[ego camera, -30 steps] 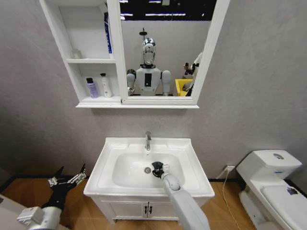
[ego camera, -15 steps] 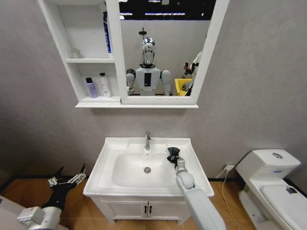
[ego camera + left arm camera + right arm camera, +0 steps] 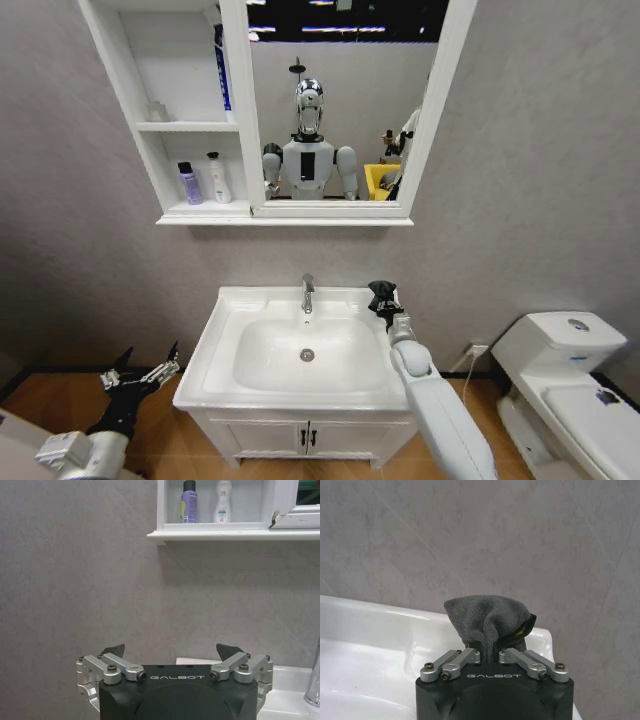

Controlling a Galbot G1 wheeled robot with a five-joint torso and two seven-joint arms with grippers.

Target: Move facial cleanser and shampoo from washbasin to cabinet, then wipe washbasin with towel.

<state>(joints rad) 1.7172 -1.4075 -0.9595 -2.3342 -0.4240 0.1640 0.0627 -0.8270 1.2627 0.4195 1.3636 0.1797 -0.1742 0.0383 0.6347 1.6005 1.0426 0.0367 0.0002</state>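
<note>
The white washbasin (image 3: 230, 345) stands in the middle, with its chrome faucet (image 3: 308, 293) at the back. My right gripper (image 3: 388, 307) is over the basin's back right corner, shut on the small black towel (image 3: 381, 292). In the right wrist view the bunched towel (image 3: 487, 619) sticks out from between the fingers of the right gripper (image 3: 490, 649), above the basin rim (image 3: 365, 612). On the cabinet's (image 3: 195, 212) lowest shelf stand a purple bottle (image 3: 187, 183) and a white bottle (image 3: 215, 177). My left gripper (image 3: 140, 378) hangs open, low and left of the basin.
A white-framed mirror (image 3: 335, 110) joins the cabinet on the right. A white toilet (image 3: 565, 375) stands at the right. The vanity doors (image 3: 310, 438) are below the basin. In the left wrist view the left gripper (image 3: 171, 652) faces the grey wall below both bottles (image 3: 188, 502).
My right gripper has carried the towel from near the drain in the bowl up and back to the basin's back right corner. The left arm has not moved.
</note>
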